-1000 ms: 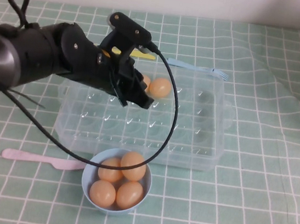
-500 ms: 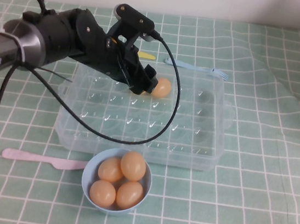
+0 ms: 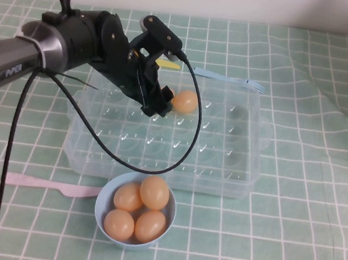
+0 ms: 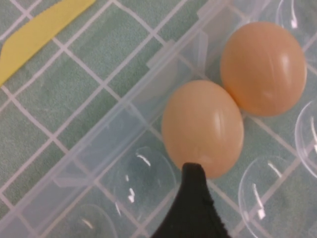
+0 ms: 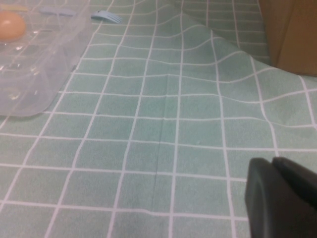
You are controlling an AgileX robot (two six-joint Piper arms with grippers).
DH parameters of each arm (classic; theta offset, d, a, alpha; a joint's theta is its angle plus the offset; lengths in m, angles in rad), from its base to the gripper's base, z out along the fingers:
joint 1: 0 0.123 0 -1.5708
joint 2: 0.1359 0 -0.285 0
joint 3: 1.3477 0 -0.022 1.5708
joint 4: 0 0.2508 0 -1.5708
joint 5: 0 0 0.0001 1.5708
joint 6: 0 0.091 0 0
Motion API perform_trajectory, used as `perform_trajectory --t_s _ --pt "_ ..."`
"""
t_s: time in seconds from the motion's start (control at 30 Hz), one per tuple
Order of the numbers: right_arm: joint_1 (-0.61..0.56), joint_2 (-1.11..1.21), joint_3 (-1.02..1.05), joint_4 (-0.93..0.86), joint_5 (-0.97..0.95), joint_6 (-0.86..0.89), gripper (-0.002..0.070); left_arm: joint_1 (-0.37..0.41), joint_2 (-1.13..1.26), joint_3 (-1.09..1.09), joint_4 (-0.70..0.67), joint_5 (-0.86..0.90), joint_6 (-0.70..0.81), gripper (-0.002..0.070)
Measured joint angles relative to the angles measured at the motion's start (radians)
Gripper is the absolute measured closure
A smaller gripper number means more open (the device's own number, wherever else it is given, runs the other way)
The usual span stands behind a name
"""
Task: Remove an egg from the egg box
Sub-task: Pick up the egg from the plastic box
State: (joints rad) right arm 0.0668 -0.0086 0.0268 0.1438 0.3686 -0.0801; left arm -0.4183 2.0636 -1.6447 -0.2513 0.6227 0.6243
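1. The black left gripper (image 3: 159, 104) hovers open above the far row of the large clear plastic egg box (image 3: 236, 148) with its grid of round cups. One dark fingertip (image 4: 194, 184) hangs above the near side of a smooth orange-tan egg (image 4: 203, 128); the other fingertip is out of sight, but the gripper is not closed on the egg.
2. That egg sits in a cup against the box's far wall. A second, identical orange-tan egg (image 3: 185, 101) sits in the neighbouring cup, touching the first.
3. The other cups in view hold nothing.
4. On the green checked tablecloth (image 3: 301, 236), a small light-blue round bowl (image 3: 168, 200) sits just in front of the box and holds four more tan eggs.
5. A flat pink plastic knife (image 3: 45, 184) lies beside the bowl, on the robot's left.
6. Beyond the box lie a yellow plastic knife (image 4: 39, 32) and a light-blue plastic fork (image 3: 229, 78).
7. The right gripper (image 5: 280, 196) hangs above bare cloth well to the right of the box, its fingers closed together on nothing.
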Motion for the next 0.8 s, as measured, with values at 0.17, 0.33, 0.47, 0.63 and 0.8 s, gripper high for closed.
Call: perform_trajectory --t_s 0.17,0.33,0.47,0.63,0.8 --pt "0.000 0.000 0.000 0.000 0.000 0.000 0.0694 0.003 0.018 -0.002 0.016 -0.028 0.000 0.0188" --pt "0.000 0.000 0.000 0.000 0.000 0.000 0.0694 0.006 0.029 -0.004 0.020 -0.059 0.000 0.0188" --pt "0.000 0.000 0.000 0.000 0.000 0.000 0.0694 0.006 0.033 -0.004 0.020 -0.085 0.002 0.0188" --pt "0.000 0.000 0.000 0.000 0.000 0.000 0.0694 0.006 0.039 -0.004 0.020 -0.097 0.003 0.0188" --pt "0.000 0.000 0.000 0.000 0.000 0.000 0.0694 0.006 0.055 -0.004 0.021 -0.101 0.006 0.0188"
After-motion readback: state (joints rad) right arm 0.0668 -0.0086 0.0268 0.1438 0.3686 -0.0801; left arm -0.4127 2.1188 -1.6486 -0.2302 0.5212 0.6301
